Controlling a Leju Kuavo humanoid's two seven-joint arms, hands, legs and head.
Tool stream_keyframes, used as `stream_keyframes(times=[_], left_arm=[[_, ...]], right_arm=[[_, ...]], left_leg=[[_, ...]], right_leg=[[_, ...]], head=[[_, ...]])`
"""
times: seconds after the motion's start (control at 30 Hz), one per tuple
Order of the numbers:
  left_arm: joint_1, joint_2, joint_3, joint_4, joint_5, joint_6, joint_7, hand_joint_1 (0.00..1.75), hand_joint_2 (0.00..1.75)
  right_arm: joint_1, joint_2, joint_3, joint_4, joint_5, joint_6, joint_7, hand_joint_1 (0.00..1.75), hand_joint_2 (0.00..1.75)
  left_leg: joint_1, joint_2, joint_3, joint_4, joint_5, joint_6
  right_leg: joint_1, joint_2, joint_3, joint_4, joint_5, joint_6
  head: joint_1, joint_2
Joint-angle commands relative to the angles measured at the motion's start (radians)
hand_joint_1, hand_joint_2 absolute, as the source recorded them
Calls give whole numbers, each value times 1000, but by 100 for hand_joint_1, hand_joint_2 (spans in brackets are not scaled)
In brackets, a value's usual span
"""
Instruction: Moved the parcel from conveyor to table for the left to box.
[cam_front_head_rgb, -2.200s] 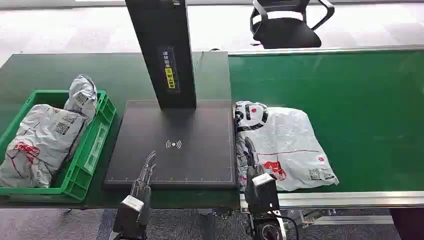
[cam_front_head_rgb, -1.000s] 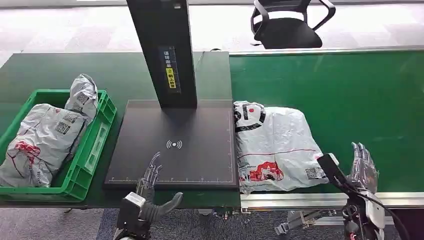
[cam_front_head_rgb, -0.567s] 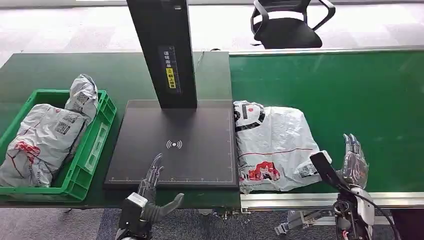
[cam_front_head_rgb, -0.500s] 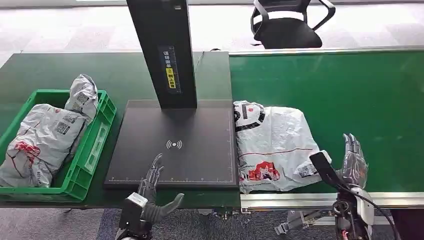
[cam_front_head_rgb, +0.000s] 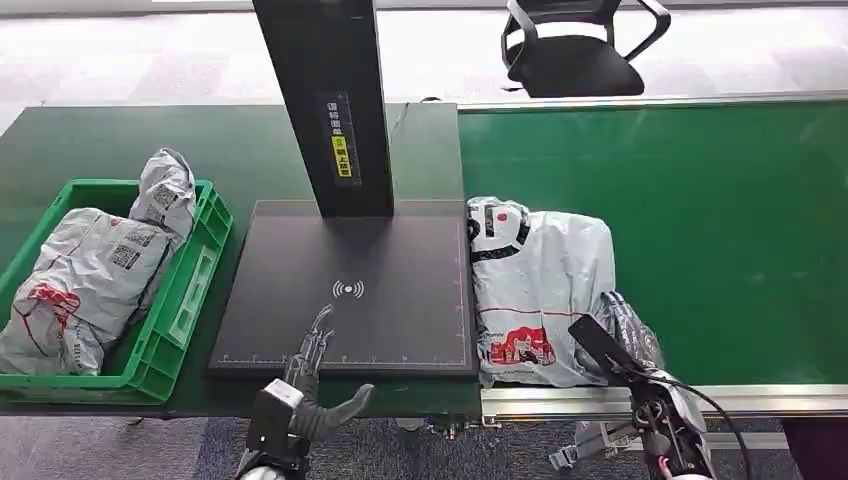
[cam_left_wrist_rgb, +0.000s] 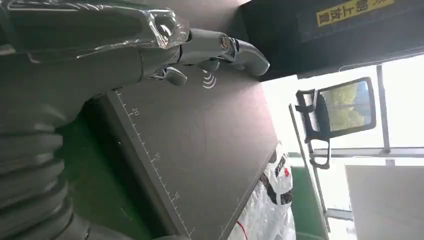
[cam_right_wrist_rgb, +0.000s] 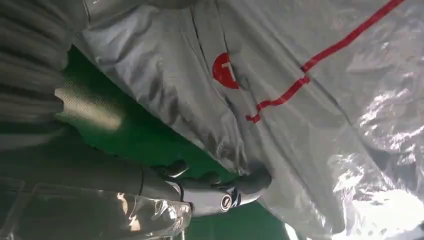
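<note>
Bright, even daylight throughout; the floor (cam_front_head_rgb: 150, 55) behind is washed out. The window (cam_left_wrist_rgb: 400, 100) in the left wrist view is blown white. Glare flecks the parcel (cam_right_wrist_rgb: 325, 125).

We've got the black scan plate (cam_front_head_rgb: 345, 290) lying bare between the parcel (cam_front_head_rgb: 540, 290) and the green crate (cam_front_head_rgb: 185, 300), but the dark post (cam_front_head_rgb: 330, 105) blocks its far edge. The crate is crammed with grey bags (cam_front_head_rgb: 95, 270); open belt (cam_front_head_rgb: 730, 230) lies right of the parcel.
</note>
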Motion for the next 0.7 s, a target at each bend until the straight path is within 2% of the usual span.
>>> stream_keyframes(times=[0.03, 0.07, 0.17, 0.3, 0.4, 0.47, 0.5, 0.53, 0.7], left_arm=[[-58, 14, -12, 109, 10, -4, 5, 0, 175], [-59, 15, -12, 111, 11, -3, 5, 0, 175], [-57, 19, -14, 112, 13, -2, 4, 0, 175], [-46, 23, -15, 104, 19, 5, 4, 0, 175], [-26, 20, -12, 79, 18, 8, 0, 0, 175], [-20, 19, -15, 72, 16, 9, -1, 0, 175], [-18, 18, -16, 71, 14, 12, -3, 0, 175], [-17, 16, -17, 72, 13, 15, -4, 0, 175], [-17, 16, -18, 73, 12, 16, -5, 0, 175]], right_arm=[[12, -22, 142, 112, -9, 86, 27, 161, 175], [10, -22, 147, 115, -11, 89, 29, 175, 175], [4, -21, 154, 120, -18, 81, 25, 175, 175], [0, 7, 127, 67, -82, -44, -32, 175, 175], [-14, 46, 31, -27, -210, -164, -134, 175, 175], [-7, 52, 9, -85, -252, -160, -141, 175, 175], [3, 71, -44, -141, -333, -196, -202, 175, 175], [11, 73, -55, -174, -367, -194, -218, 175, 175], [26, 71, -49, -198, -376, -184, -209, 175, 175]], left_leg=[[1, -3, 4, -3, 1, 2], [1, -2, 3, -2, 0, 2], [1, -1, 3, -2, 1, 1], [1, 0, 7, -2, 1, 2], [1, 1, 7, -3, 1, 2], [1, 3, 6, -2, 0, 2], [1, 3, 6, -3, 0, 3], [0, 3, 4, -1, 0, 2], [1, 1, 4, -1, 0, 1]], right_leg=[[2, -4, 5, -4, 0, -5], [2, -3, 4, -2, 0, -4], [1, -2, 3, -2, 0, -3], [2, -1, 7, -3, 0, -4], [2, 1, 6, -3, 1, -5], [1, 3, 4, -1, 1, -4], [2, 3, 5, -2, 1, -6], [0, 3, 3, 0, 0, -3], [1, 1, 4, -1, 0, -3]], head=[[0, 0], [0, 0], [0, 0], [0, 0], [0, 0], [0, 0], [0, 0], [0, 0], [0, 0]])
